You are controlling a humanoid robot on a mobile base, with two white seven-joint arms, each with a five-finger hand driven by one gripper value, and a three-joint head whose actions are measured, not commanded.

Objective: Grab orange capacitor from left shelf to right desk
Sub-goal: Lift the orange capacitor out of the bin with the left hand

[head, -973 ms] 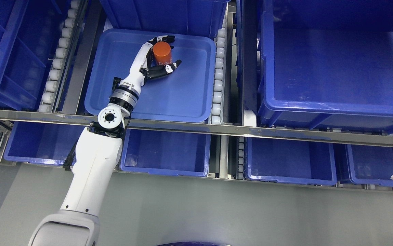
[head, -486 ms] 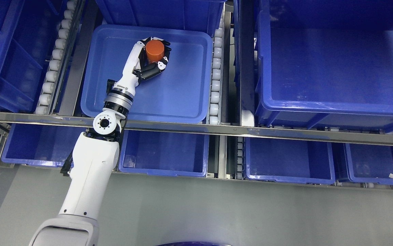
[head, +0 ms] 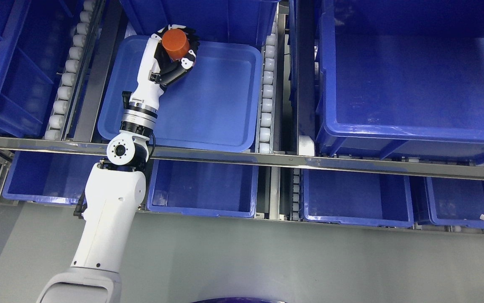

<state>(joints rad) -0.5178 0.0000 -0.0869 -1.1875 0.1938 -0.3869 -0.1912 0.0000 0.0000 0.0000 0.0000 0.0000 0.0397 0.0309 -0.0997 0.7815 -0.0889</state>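
Capacitor [head: 175,43] inside left hand's [head: 170,54] curled fingers [head: 189,59] (above tray [head: 220,105])

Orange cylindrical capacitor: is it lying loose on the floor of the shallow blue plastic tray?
No, the orange cylindrical capacitor sits inside the curled fingers of the left hand, at the far edge of the shallow blue plastic tray.

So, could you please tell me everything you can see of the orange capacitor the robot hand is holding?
The orange capacitor is a short, plain cylinder with a smooth, matte, plastic-looking surface; its flat round end faces the camera and no leads or print can be made out. The left robot hand is shut on it, black-and-white fingers wrapped around its side. It sits over the far left corner of the shallow blue tray on the shelf; whether it touches the tray cannot be told.
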